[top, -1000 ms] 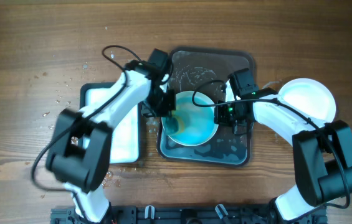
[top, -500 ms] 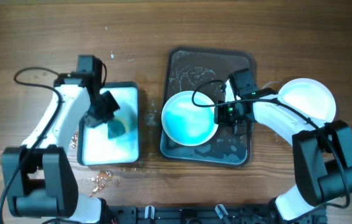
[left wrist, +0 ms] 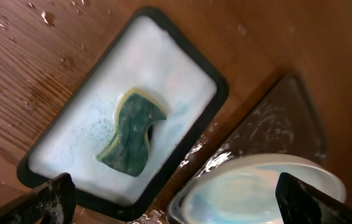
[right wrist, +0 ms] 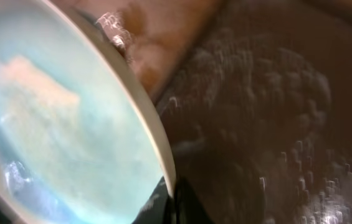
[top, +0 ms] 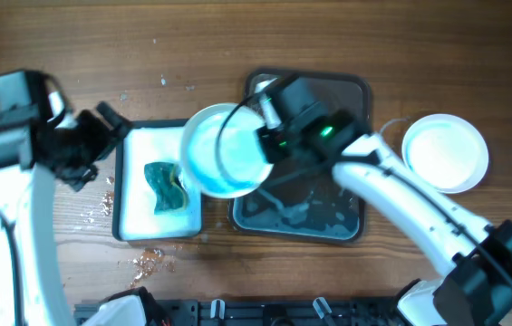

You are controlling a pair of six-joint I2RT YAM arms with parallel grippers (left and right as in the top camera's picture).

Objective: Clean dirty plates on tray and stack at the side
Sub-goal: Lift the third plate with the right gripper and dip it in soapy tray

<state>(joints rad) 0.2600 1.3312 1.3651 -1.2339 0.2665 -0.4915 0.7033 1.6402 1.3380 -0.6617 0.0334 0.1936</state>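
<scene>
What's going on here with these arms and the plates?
The right gripper holds a small round white plate filmed with blue by its rim, over the gap between the dark grey tray and a smaller white-bottomed tray. A green sponge lies in the latter. The left gripper hangs open beside it. Another white plate sits far right.

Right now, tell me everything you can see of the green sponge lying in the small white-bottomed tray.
The dark green wavy-edged sponge has an S-like outline, a rough scouring top and a thin yellow layer along its edge. It looks wet and lies flat near the middle of the small white-bottomed, dark-rimmed tray, on a pale foam film speckled blue-green. Only the tray floor touches it; the left arm's open fingers hang above, clear of it.
</scene>
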